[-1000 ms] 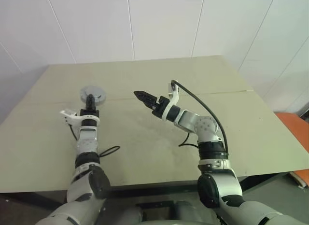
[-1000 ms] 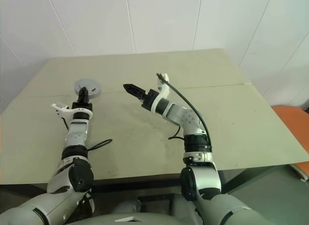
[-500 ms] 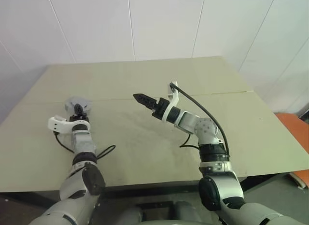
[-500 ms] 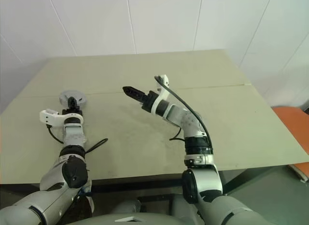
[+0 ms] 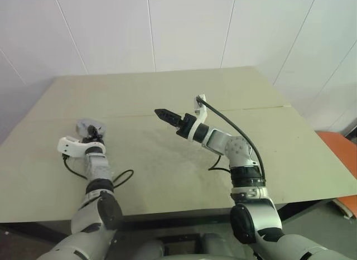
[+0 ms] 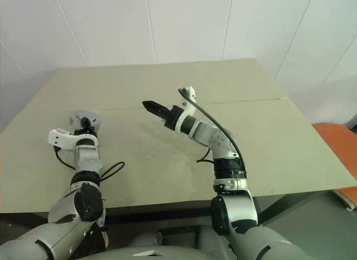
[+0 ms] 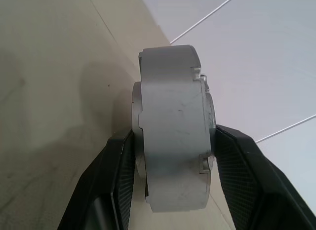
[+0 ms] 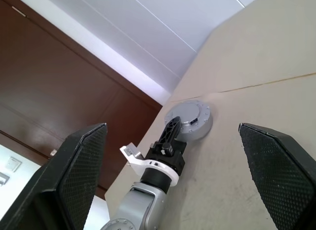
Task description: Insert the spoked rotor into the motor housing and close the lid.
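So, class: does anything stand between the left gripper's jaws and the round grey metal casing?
Nothing visible does. The left gripper has its jaws closed directly on the round grey metal casing, one on each flat face. The open right gripper hovers apart over mid-table.

Silver-grey jointed arms with black collars, white wrist brackets, looping black cables, textured black fingers (image 7: 237, 175)

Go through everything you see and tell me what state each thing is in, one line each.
Grey metal motor assembly: lid on, held roughly flat between the left hand's fingers, low over the table.
Left hand: shut on the motor assembly.
Right hand: open, empty, raised above the table.
Table: bare wood.
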### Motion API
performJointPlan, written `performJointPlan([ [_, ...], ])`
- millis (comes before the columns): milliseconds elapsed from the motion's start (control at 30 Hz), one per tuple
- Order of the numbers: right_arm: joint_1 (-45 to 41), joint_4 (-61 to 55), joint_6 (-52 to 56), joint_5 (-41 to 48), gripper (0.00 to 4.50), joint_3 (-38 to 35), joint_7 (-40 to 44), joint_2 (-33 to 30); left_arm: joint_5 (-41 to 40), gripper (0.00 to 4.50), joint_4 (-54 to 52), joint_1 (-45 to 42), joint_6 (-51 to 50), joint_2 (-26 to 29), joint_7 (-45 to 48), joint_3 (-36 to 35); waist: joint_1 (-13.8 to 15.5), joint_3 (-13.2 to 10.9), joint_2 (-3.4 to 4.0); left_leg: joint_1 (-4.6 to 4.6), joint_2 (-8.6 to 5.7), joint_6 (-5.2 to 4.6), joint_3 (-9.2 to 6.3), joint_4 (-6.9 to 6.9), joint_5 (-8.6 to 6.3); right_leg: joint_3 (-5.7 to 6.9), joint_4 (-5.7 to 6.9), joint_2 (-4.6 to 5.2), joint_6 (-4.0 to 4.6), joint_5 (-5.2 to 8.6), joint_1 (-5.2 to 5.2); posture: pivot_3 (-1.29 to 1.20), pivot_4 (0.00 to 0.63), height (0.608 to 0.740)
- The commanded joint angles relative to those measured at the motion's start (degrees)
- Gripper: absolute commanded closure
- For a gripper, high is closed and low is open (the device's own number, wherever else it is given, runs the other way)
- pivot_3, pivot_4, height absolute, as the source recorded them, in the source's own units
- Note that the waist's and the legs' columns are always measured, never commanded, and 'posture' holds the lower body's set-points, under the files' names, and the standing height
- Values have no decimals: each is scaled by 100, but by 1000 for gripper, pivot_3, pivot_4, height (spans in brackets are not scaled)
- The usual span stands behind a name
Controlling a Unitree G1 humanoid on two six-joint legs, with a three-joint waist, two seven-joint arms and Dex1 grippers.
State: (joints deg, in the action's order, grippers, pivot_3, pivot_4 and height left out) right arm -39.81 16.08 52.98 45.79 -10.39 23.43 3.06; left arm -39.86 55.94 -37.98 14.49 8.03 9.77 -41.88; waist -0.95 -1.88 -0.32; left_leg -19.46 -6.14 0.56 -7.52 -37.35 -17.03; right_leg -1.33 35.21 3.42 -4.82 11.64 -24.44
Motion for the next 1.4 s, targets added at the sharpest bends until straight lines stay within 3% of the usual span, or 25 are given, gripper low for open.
performJointPlan([
  [33,-102,-183,-91,31,39,-9,71,4,206,2339,-348,235,-39,-122,-530,145,-3,5,-1,5,0,0,2,0,0,0,0,-1,0,0,5,0,0,740],
  [167,-115,-150,-107,-1,39,0,90,-27,328,2339,-1116,597,-466,-411,-1179,385,-13,28,0,10,2,0,4,-1,0,-3,3,-4,0,0,7,0,0,740],
  [400,-155,-86,-192,-111,0,56,121,-35,142,170,-3418,1459,-1902,-1107,-2678,740,-5,42,4,13,4,0,8,0,-1,-8,2,-6,-1,0,10,0,0,740],
  [433,-160,-73,-201,-124,0,58,129,-39,104,19,-3693,1549,-2096,-1181,-2875,770,-10,44,5,12,3,0,8,0,-1,-8,2,-6,-1,0,10,0,0,740],
  [600,-128,-71,-343,-401,0,179,67,-84,-100,19,-4941,1932,-3337,-1186,-3046,1253,18,45,7,13,4,-1,8,0,-2,-7,0,-9,-1,1,11,0,0,740],
  [800,96,59,-1400,-1953,0,1041,-216,-603,209,19,-5024,1561,-3344,-303,-561,2316,55,42,4,8,2,4,2,-11,2,8,-1,-21,0,2,17,0,0,740],
  [900,209,-38,-1793,-2408,0,1351,-84,-859,894,19,-4655,1329,-2896,208,666,3027,28,41,5,7,-1,4,4,-14,2,6,-7,-18,1,2,19,0,0,740],
  [1067,446,-475,-2480,-2993,0,1625,133,-1309,1333,19,-3845,927,-1914,547,2508,3625,-10,41,10,10,7,4,14,6,3,-7,-9,-22,3,2,7,0,0,740],
  [1233,642,-517,-3225,-3064,0,1274,169,-1445,1451,19,-3481,934,-1613,711,3788,3960,18,40,9,7,13,4,12,12,3,-9,-11,-20,5,3,1,0,0,740],
  [1400,820,-38,-4316,-3916,0,1777,288,-1663,1601,19,-3152,812,-1366,543,3814,3903,35,38,6,10,7,1,12,2,2,-8,-12,-20,2,4,11,0,0,740],
])
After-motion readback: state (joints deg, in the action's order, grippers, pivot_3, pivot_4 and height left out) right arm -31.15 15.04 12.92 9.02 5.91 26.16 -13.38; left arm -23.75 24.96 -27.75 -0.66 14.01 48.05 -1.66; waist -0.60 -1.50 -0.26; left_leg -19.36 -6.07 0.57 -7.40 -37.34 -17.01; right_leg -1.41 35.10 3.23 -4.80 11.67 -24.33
